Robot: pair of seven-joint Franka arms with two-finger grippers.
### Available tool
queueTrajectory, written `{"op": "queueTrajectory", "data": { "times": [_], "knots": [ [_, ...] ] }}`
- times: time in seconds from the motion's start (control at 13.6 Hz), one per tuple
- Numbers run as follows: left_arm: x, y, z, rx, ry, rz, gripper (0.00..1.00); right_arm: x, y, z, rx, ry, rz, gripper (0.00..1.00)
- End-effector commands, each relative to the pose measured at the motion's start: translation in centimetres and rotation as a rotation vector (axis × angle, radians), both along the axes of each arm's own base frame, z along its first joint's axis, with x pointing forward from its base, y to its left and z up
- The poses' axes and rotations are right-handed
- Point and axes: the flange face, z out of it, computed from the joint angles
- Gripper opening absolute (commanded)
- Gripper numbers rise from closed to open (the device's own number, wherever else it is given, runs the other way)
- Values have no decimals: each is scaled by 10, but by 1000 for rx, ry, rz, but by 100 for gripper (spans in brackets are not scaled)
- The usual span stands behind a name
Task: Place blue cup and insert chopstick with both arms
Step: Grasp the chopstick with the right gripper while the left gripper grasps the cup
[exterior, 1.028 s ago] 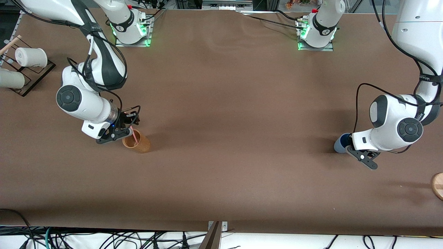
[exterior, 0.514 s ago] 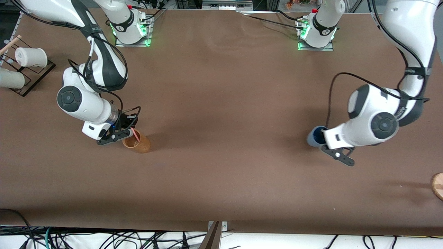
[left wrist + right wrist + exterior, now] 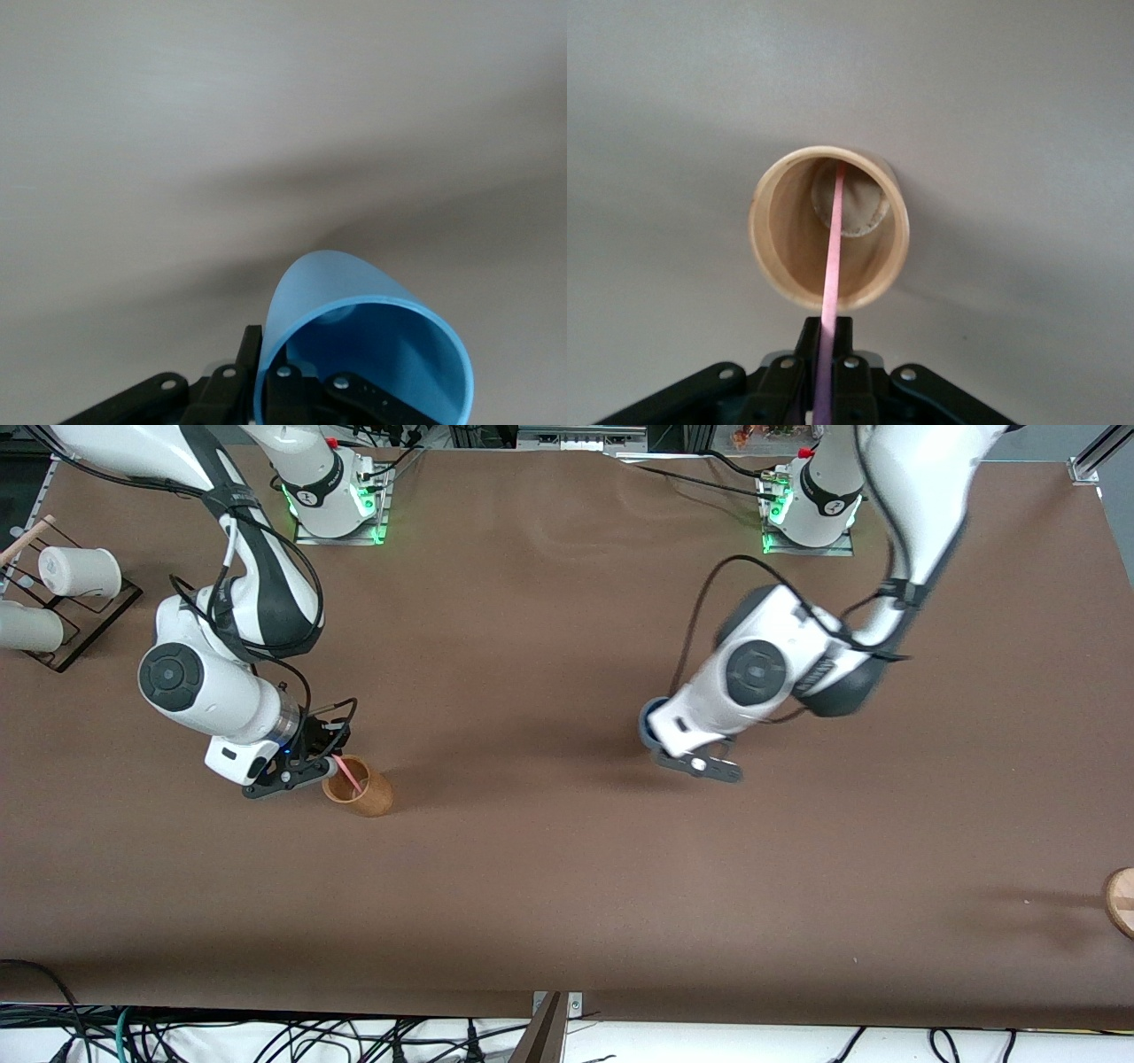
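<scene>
My left gripper (image 3: 661, 737) is shut on the wall of the blue cup (image 3: 648, 718) and holds it over the middle of the table, toward the left arm's end. In the left wrist view one finger (image 3: 252, 354) is outside the blue cup (image 3: 354, 292) and the other is inside. My right gripper (image 3: 324, 764) is shut on the pink chopstick (image 3: 346, 775), whose lower end stands in the tan wooden cup (image 3: 361, 790). The right wrist view shows the chopstick (image 3: 834, 248) running from my right gripper (image 3: 827, 341) into the wooden cup (image 3: 780, 257), down to its bottom.
A black rack (image 3: 85, 622) with white cups (image 3: 78, 571) stands at the right arm's end of the table. A round wooden piece (image 3: 1122, 901) lies at the table's edge at the left arm's end.
My left arm has carried the blue cup from the left arm's end of the table toward the middle. My right gripper has stayed at the wooden cup with the chopstick.
</scene>
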Motion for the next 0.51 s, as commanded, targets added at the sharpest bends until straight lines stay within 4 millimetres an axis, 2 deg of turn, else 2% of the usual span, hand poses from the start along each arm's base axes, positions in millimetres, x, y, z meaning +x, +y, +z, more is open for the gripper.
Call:
{"op": "queueTrajectory", "data": {
  "times": [0.0, 0.07, 0.15, 0.22, 0.29, 0.44],
  "knots": [
    [-8, -26, -40, -28, 12, 10, 0, -4, 4, 55, -29, 30, 27, 0],
    [-13, -34, -45, -12, 8, -1, 0, -10, 5, 74, -38, 54, 23, 0],
    [-14, -38, -45, 0, -5, -2, 11, -18, 8, 98, -50, 64, 27, 0],
    [-14, -38, -45, 4, -14, -9, 74, -26, 12, 118, -62, 76, 38, 0],
    [-13, -39, -44, -2, -27, -9, 100, -34, 20, 134, -70, 88, 53, 0],
    [-6, -34, -33, -11, -47, -3, 100, -43, 32, 166, -79, 108, 76, 0]
  ]
}}
